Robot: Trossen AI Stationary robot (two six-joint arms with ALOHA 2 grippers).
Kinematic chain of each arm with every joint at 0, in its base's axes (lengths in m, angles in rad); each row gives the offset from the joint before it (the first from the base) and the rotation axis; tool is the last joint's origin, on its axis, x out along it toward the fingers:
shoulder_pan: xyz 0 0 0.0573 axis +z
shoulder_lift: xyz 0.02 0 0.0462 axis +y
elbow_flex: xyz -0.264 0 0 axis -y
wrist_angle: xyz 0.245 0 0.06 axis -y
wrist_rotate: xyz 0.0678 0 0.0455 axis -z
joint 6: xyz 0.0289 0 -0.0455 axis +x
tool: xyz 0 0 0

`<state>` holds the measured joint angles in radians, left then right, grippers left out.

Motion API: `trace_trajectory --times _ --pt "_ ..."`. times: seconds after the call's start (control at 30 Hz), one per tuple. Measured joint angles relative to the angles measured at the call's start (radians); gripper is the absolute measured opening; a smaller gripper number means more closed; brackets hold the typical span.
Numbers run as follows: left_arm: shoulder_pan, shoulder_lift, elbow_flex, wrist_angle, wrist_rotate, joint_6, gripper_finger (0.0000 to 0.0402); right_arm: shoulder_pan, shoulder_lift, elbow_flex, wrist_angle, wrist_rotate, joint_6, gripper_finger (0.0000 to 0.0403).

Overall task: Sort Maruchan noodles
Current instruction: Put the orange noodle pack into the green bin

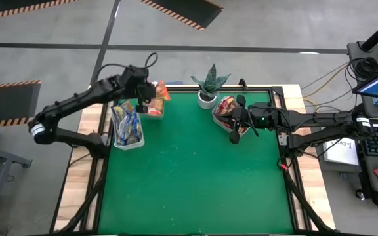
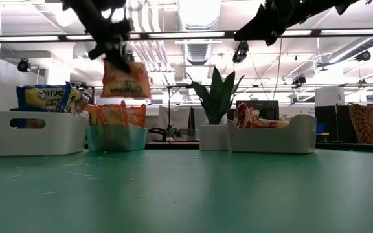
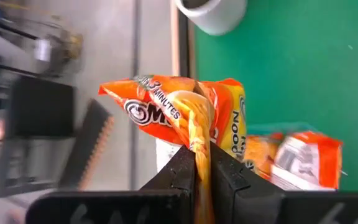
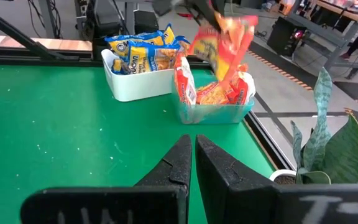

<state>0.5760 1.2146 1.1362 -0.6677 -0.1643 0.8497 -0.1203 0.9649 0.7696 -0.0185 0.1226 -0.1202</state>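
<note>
Toward the table's far left corner, stood the white bin stuffed with yellow-and-blue packets. Just beside it, hung the left end effector clenched on an orange packet, pinched by one edge and dangling clear above the clear-teal bin, probably so it could drop among the orange packets already there. Near the far edge's middle, stood a potted plant. Right of it, sat a white bin of red packets, with the right end effector clamped empty, idling beside it. Shown only by the low view, the gap between held packet and bin; only by the left wrist view, the pinch itself.
</note>
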Motion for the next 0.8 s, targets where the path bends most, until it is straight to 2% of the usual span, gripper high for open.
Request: trace_trajectory --times 0.07,0.2,0.5,0.8 --pt "0.049 0.025 -0.007 -0.006 0.045 0.010 0.0004 0.000 0.000 0.000 0.000 0.000 -0.011 0.0013" --pt "0.111 0.089 -0.008 0.000 0.050 0.052 0.0004 0.000 0.000 0.000 0.007 0.001 -0.034 0.0013" --pt "0.112 0.208 -0.005 -0.056 0.052 0.102 0.0004 0.000 0.000 0.000 0.063 0.002 -0.106 0.0013" --pt "0.112 0.240 -0.005 -0.087 0.050 0.122 0.0004 -0.012 0.000 0.019 0.061 0.009 -0.126 0.0013"
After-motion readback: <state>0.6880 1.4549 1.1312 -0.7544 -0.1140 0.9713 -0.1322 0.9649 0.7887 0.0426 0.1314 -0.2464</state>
